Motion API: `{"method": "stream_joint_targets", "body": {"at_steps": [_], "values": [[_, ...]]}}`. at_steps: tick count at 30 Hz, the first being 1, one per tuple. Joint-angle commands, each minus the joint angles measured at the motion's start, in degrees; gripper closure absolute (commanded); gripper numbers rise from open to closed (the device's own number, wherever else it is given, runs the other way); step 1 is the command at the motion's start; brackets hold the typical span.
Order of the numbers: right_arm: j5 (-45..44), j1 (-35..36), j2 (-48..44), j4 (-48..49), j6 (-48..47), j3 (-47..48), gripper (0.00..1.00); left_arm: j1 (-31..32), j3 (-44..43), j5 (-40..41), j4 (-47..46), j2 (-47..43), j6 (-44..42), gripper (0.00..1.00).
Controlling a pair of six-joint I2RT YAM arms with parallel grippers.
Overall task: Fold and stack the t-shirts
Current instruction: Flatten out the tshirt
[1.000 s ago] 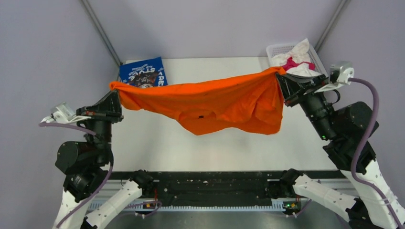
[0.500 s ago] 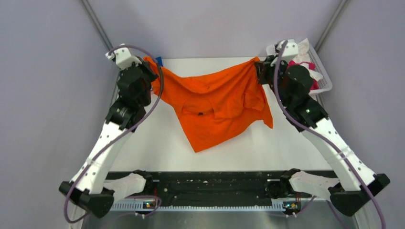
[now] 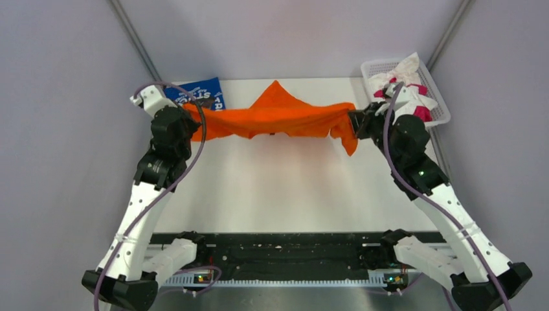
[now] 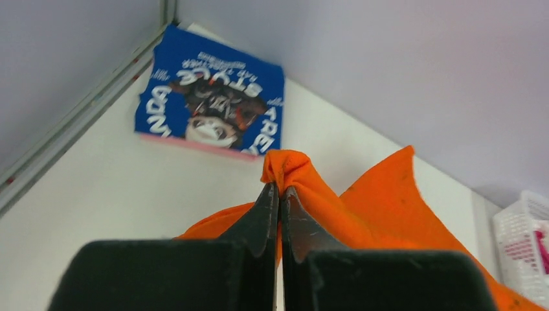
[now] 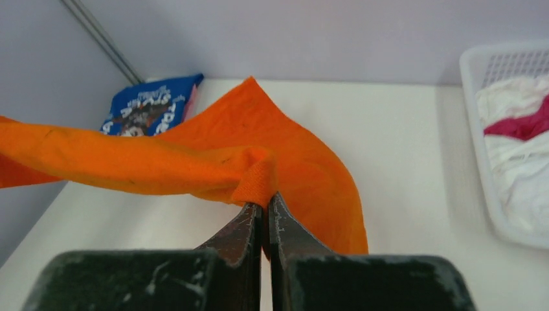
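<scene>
The orange t-shirt (image 3: 278,116) hangs stretched between both grippers over the back of the table, one point of it reaching the far edge. My left gripper (image 3: 189,111) is shut on its left end, seen pinched in the left wrist view (image 4: 280,188). My right gripper (image 3: 353,121) is shut on its right end, seen in the right wrist view (image 5: 264,206). A flap droops below the right grip. The folded blue t-shirt (image 3: 194,96) with white lettering lies at the back left; it also shows in the left wrist view (image 4: 213,110). White and magenta t-shirts (image 3: 404,81) fill the basket.
The white lattice basket (image 3: 375,67) stands at the back right corner, next to my right arm. Grey walls and two slanted metal posts close in the back. A black rail (image 3: 291,256) runs along the table's near edge.
Both grippers moved closer together and lower with the orange t-shirt. Its hanging body swung from the near side over to the far side, so it now lies stretched as a narrow band. The blue t-shirt shows again.
</scene>
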State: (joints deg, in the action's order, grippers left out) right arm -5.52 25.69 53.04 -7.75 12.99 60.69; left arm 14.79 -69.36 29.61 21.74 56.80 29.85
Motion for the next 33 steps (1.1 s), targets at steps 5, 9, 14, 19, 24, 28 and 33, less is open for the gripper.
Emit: {"method": "stream_joint_targets", "body": {"at_steps": [5,9,14,19,24,28,33], "values": [[3.68,-0.69,-1.56,-7.36,7.01,-8.18,0.98,-4.11,4.23,3.73,8.54,3.74,3.03,1.00],[7.01,-1.30,6.73,-8.16,8.33,-8.88,0.91,-5.58,-1.31,8.36,5.81,16.74,-1.08,1.00],[16.89,-1.43,20.10,1.94,12.94,-12.68,0.85,-11.06,-14.65,4.74,3.76,37.45,-2.27,1.00],[10.99,-1.43,25.68,2.38,14.32,-11.17,0.28,-10.37,-29.43,-9.20,10.71,46.91,-3.46,0.16],[0.62,-1.65,18.94,-0.08,18.03,-13.87,0.01,-4.78,-20.24,-17.28,6.08,37.16,-4.72,0.01],[-2.15,-1.78,11.86,-1.58,23.32,-18.08,0.01,8.06,-4.58,-24.52,-0.55,26.85,-7.58,0.01],[-9.73,-1.87,6.23,-11.35,31.69,-21.59,0.01,26.44,4.84,-27.57,-1.99,23.02,-13.27,0.01]]}}
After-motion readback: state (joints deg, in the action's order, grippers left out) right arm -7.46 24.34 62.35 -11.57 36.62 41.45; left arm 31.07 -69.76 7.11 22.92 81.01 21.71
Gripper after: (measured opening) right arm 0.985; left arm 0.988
